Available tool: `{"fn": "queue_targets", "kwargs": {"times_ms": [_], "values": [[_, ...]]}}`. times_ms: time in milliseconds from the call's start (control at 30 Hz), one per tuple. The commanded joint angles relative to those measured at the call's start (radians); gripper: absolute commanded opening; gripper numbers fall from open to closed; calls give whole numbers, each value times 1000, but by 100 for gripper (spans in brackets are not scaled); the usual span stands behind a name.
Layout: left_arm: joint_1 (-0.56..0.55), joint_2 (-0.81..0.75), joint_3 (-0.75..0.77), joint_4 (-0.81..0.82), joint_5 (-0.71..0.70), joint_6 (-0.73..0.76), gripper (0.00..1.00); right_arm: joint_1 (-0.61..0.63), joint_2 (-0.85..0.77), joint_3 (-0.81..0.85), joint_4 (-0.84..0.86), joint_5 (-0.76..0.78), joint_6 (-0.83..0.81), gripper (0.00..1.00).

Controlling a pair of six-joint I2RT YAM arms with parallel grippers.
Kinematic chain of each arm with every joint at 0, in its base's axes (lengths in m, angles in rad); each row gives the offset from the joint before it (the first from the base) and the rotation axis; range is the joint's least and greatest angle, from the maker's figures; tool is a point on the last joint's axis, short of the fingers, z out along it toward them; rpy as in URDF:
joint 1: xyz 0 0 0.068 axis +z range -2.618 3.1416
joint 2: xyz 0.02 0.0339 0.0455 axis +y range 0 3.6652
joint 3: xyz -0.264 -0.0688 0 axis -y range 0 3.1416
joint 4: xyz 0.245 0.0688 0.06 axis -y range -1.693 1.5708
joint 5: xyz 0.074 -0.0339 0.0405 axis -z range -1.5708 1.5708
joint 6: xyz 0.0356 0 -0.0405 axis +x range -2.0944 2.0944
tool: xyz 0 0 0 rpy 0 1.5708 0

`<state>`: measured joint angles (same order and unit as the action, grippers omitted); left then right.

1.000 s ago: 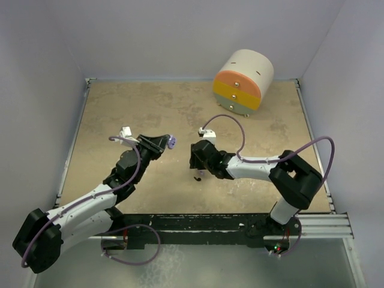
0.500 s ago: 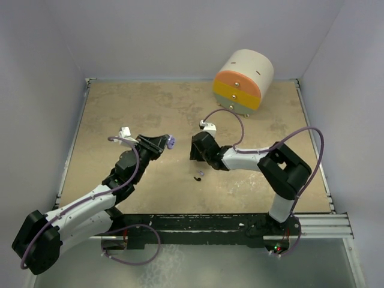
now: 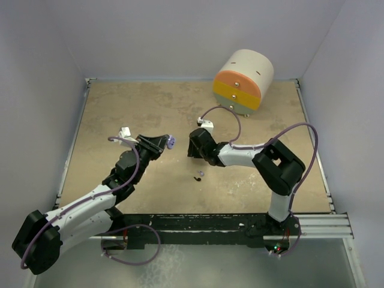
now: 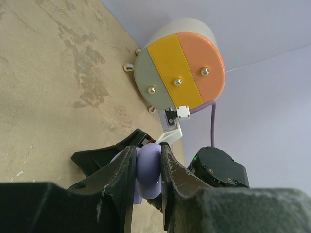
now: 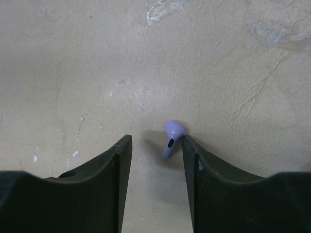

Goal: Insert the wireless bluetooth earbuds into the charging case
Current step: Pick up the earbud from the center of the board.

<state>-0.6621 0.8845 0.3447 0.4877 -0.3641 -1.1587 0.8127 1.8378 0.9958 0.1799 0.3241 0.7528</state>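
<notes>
My left gripper [image 3: 166, 143] is shut on the lavender charging case [image 3: 172, 142], held well above the table left of centre. In the left wrist view the rounded case [image 4: 148, 170] is pinched between both fingers of the left gripper [image 4: 147, 151]. Two earbuds lie on the table: a lavender one [image 3: 201, 174] and a black one [image 3: 195, 178] beside it. My right gripper [image 3: 192, 152] hovers beyond them, open and holding nothing. In the right wrist view the lavender earbud [image 5: 171, 139] lies on the table, in line with the gap of the right gripper [image 5: 156, 141], close to the right finger.
A round cream drawer unit [image 3: 243, 81] with orange, yellow and grey-green fronts stands at the back right, and the same drawer unit [image 4: 177, 65] shows in the left wrist view. Pale walls close off the table [image 3: 120, 114] on three sides. The right arm's elbow [image 3: 279, 171] sits right of centre.
My right gripper has drawn back from the two earbuds toward the far side, leaving them on the table, and its jaws have narrowed slightly. The left arm and case are still.
</notes>
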Motion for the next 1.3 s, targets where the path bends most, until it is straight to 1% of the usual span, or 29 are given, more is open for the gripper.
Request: {"fn": "queue_targets", "kwargs": {"times_ms": [0, 267, 400, 633, 867, 1267], "values": [[4, -3, -8, 33, -7, 17, 0, -7, 24, 41, -58, 19, 27, 48], [6, -1, -13, 42, -5, 15, 0, -7, 48, 59, -111, 42, 31, 44], [7, -5, -16, 41, -6, 15, 0, -7, 61, 62, -126, 46, 26, 39], [11, -3, -19, 42, -5, 14, 0, -7, 86, 72, -164, 69, 13, 38], [12, -8, -23, 39, -2, 14, 0, -7, 102, 72, -197, 98, -1, 33], [14, -30, -26, 15, -12, 15, 0, 3, 129, 72, -232, 120, -55, 33]]}}
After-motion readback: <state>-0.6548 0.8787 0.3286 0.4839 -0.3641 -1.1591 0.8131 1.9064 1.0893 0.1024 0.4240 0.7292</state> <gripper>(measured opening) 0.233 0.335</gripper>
